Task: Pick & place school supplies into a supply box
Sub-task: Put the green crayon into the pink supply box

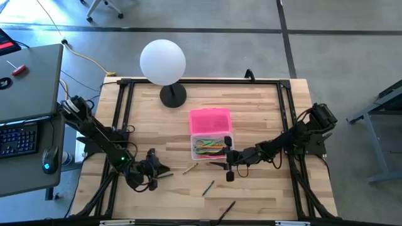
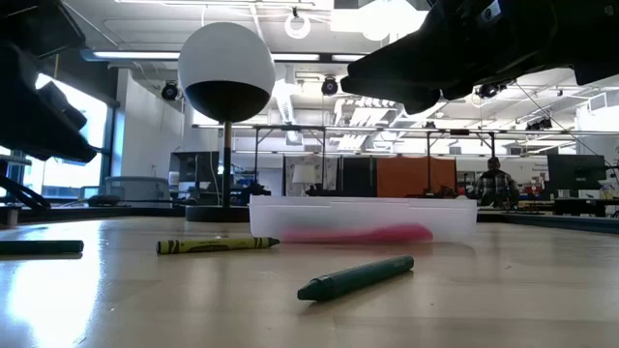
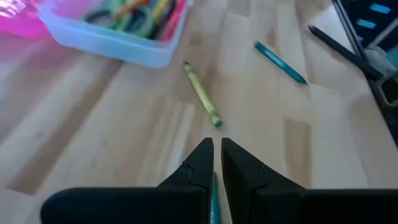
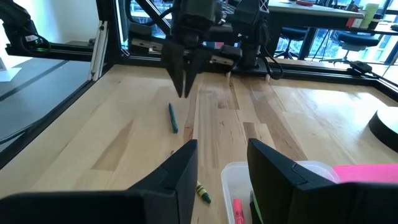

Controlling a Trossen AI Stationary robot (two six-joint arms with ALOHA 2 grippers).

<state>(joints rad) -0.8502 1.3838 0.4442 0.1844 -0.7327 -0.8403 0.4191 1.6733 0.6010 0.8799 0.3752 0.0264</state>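
We are seeing the left gripper (image 3: 215, 163) hovering above a green crayon (image 3: 213, 202) at lower centre. The right gripper (image 1: 230, 168), jaws partly open, is hovering just below the clear box (image 1: 211, 145) at mid-frame, with a yellow crayon (image 1: 190, 168) lying left of it.

supply box (image 3: 118, 37) contents blurred, lid cut off
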